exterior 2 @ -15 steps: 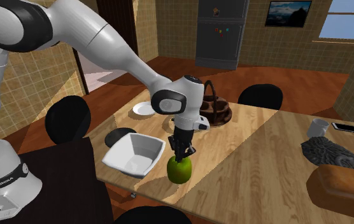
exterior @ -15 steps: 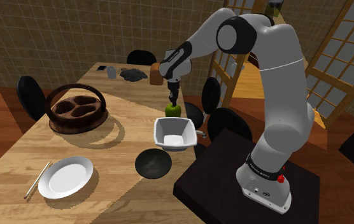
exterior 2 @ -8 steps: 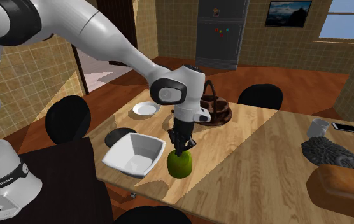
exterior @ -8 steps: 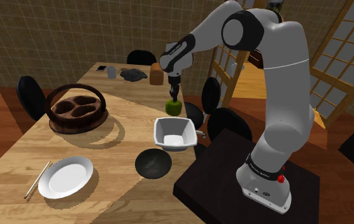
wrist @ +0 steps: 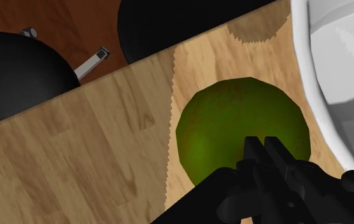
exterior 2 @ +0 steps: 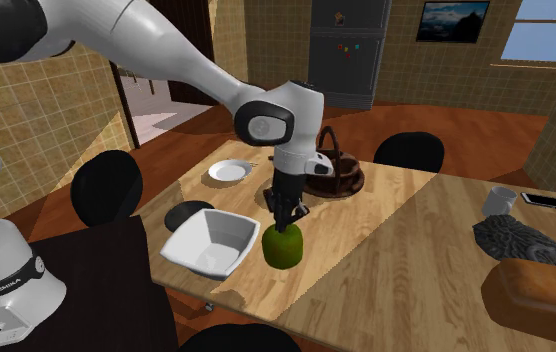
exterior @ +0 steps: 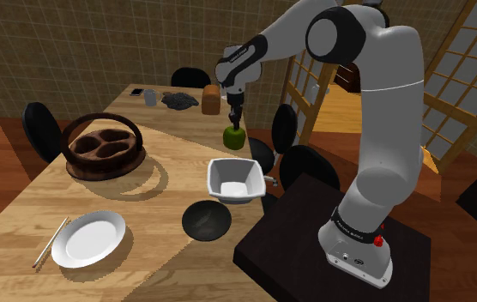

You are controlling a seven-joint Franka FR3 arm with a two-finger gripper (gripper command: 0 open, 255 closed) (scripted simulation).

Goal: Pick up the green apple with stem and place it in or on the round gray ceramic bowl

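1. Gripper: points straight down from the arm. The two black fingers are drawn close together and clamp the top of the green apple.
2. Green apple: hangs directly under the fingers, raised off the wooden table. In the wrist view its round shadow falls on the boards apart from the fruit.
3. White square bowl: stands on the table just beside the apple, on the side toward the stand.
4. Round dark gray bowl: rests on the table at its edge, just beyond the white square bowl as seen from the apple. It is apart from the apple.
5. Remaining items in the shoulder view: a dark basket sits toward the left, and a white plate lies nearer the camera with chopsticks beside it.
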